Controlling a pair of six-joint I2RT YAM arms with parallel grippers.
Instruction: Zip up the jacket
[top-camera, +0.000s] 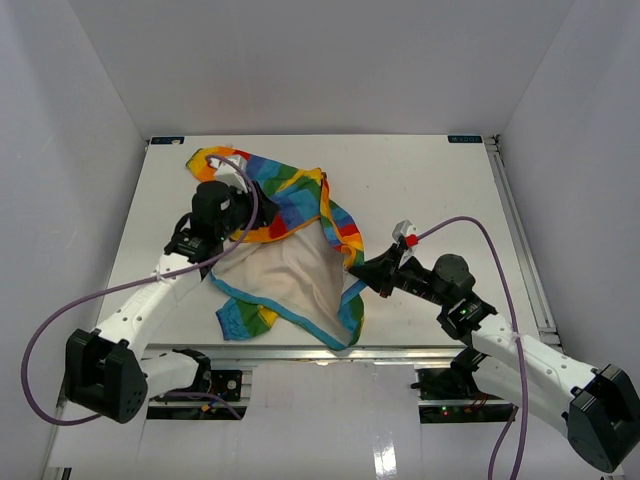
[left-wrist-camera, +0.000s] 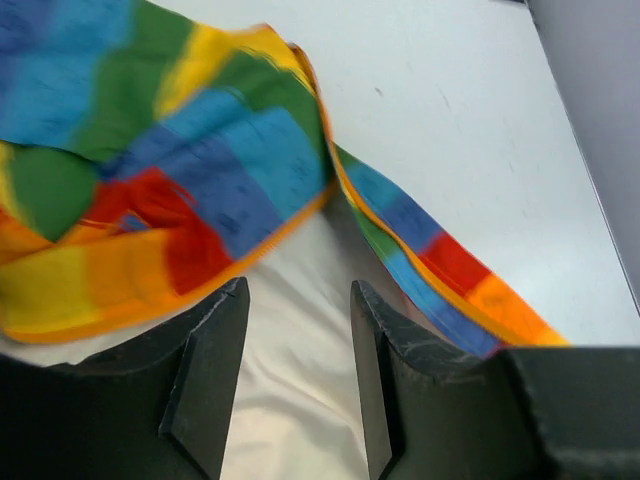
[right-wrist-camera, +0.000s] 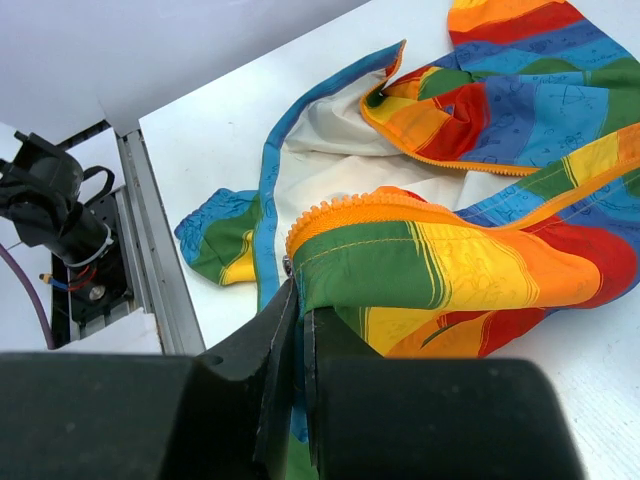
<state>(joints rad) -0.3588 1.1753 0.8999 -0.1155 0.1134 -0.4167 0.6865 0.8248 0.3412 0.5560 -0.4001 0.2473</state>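
Left gripper (left-wrist-camera: 297, 300): jaws apart, nothing between them; it hangs over the jacket's upper left part.
Left fingers (left-wrist-camera: 205, 350): both dark tips point down at the white lining (left-wrist-camera: 290, 400); whether they touch the cloth I cannot tell.
Right gripper (right-wrist-camera: 297, 300): jaws pressed together, pinching the lower edge of a rainbow front panel.
Grip spot: at the end of the orange zipper teeth (right-wrist-camera: 360, 208), where the green stripe begins.
Jacket (top-camera: 300, 205): lies open on the table, left of centre, lining upward, between the two arms.
Front panels: one is folded over near the left gripper, the other runs as a narrow striped band down to the right gripper; they lie apart, so the zip is undone.
Light-blue trim (top-camera: 285, 312): borders the hem along the near side of the lining.
Table (top-camera: 430, 180): white, with bare surface to the right of the garment.
Purple cable (top-camera: 480, 228): loops from the right arm over the table's right half.
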